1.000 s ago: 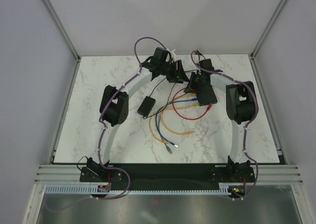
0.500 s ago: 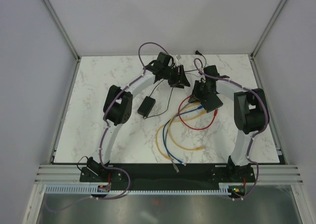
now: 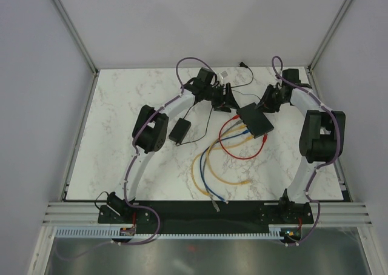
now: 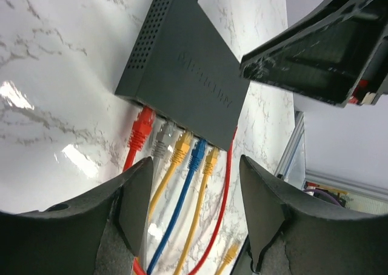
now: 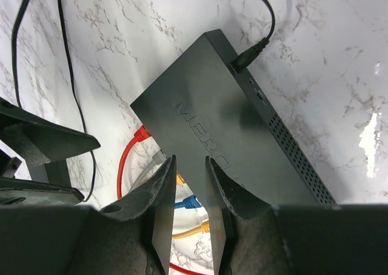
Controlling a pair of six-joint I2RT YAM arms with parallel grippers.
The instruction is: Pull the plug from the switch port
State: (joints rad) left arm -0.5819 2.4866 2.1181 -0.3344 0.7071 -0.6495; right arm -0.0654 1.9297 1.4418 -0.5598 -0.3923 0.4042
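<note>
Coloured cables crossed the worktop to five plugs seated in the switch, lying centre-right. The left tool gaped wide before them. The right tool, narrowly parted and empty, hung over the switch.

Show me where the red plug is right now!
In the left wrist view, the red plug sits in the end socket of the flat black switch, at the left of the row of cables, right next to the grey plug.

A white marbled table sits between plain pale walls, lit evenly, seemingly from above.
</note>
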